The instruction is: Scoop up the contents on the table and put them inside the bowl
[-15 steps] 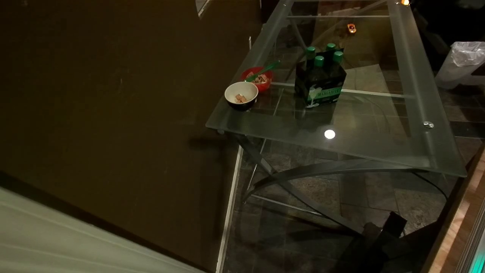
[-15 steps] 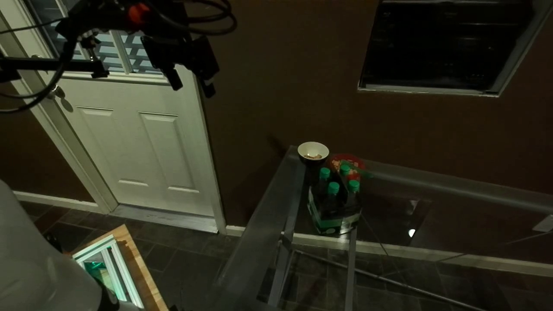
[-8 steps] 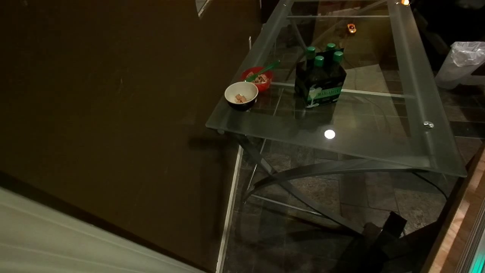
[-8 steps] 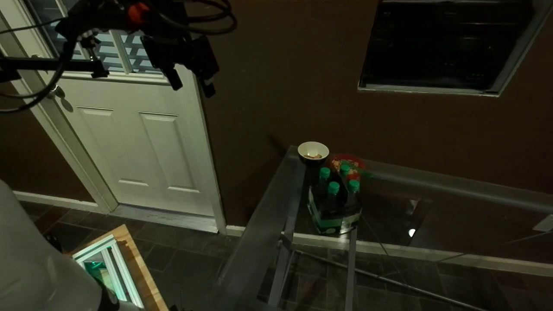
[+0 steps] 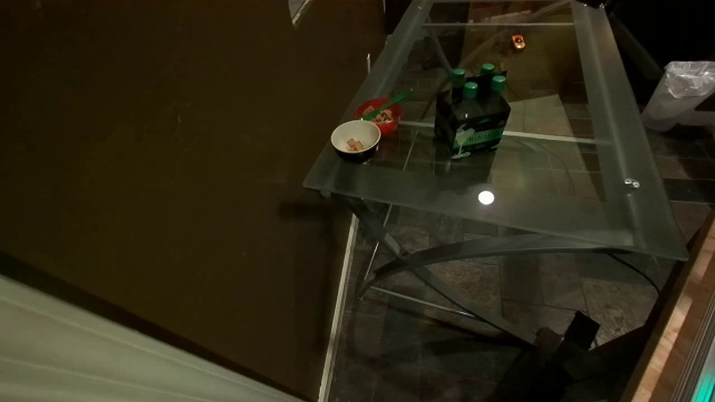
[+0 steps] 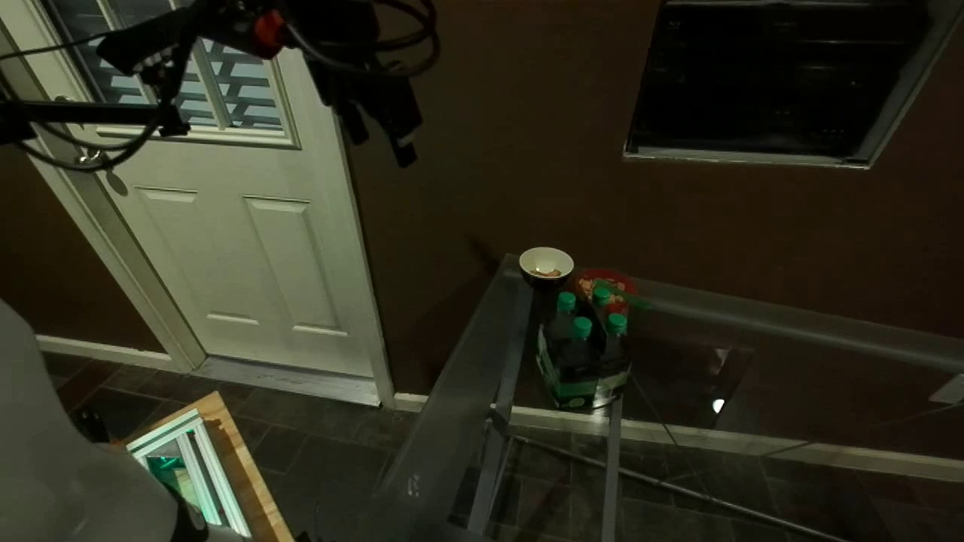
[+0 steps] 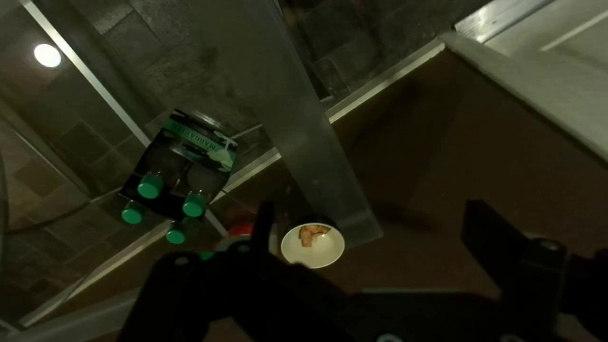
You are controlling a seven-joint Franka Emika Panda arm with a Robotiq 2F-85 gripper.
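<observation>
At the eight o'clock corner of the table [image 5: 419, 190], in an exterior view, you have the white bowl [image 5: 356, 130] upright, a few pinkish chunks [image 5: 354, 146] lying inside, and just beside it toward two o'clock the red bowl [image 5: 392, 127] with more; whether the two touch, you cannot tell. The green spoon [image 5: 394, 100] leans in the red bowl, its handle jutting out toward two o'clock, so pinch it there: it is probably light, stiff plastic, slick enough to roll in your grip if caught off-centre. Treat the chunks as light and perhaps soft, easier scooped than squeezed. The white bowl looks smooth and likely hard, apt to skate on glass; if you must steady it, pinch its wall at the rim. In an exterior view, your gripper [image 6: 382, 144] hangs high toward the white bowl's ten o'clock, well apart from it, while from that bowl the bottle pack [image 6: 581, 365] stands at five o'clock. In the wrist view, your jaws stand wide apart with nothing held; the white bowl shows beyond the gap, and the finger [image 7: 263, 225] at nine o'clock hides much of the red bowl.
</observation>
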